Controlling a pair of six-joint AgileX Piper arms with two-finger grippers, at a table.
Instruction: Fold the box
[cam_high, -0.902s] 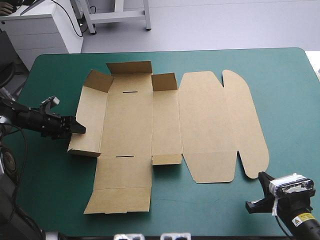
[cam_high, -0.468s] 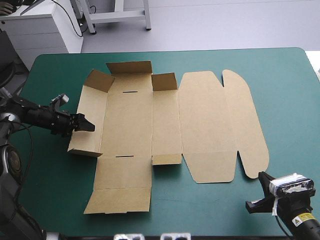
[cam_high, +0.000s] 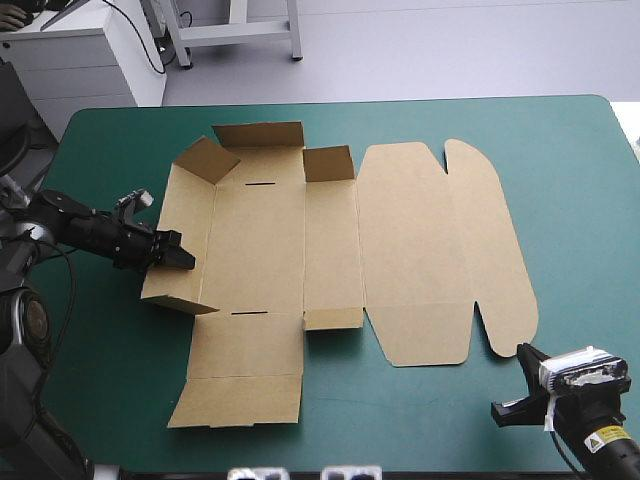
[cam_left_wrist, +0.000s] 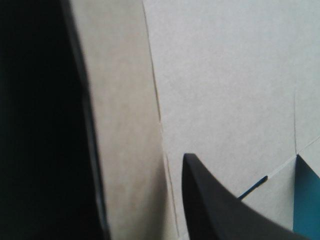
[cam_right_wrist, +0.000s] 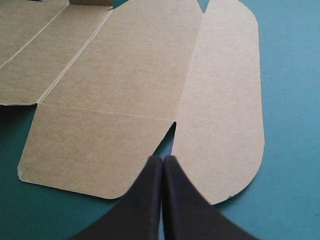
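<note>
The left gripper (cam_high: 180, 257) had advanced toward 3 o'clock, and the box (cam_high: 400, 250) had its 9 o'clock wall (cam_high: 172, 295) raised further. The fingers stood apart, straddling that wall. The box lay mid-table, mostly flat, with folding barely begun. The right gripper (cam_right_wrist: 162, 170), fingers closed, idled at 5 o'clock.

One finger (cam_left_wrist: 45, 125) of the left tool (cam_left_wrist: 142, 170) a dark blur; box (cam_left_wrist: 225, 75) edges cut off.

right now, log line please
box: mostly flat, left wall part raised | left gripper: at left wall | right gripper: shut, off the box
</note>
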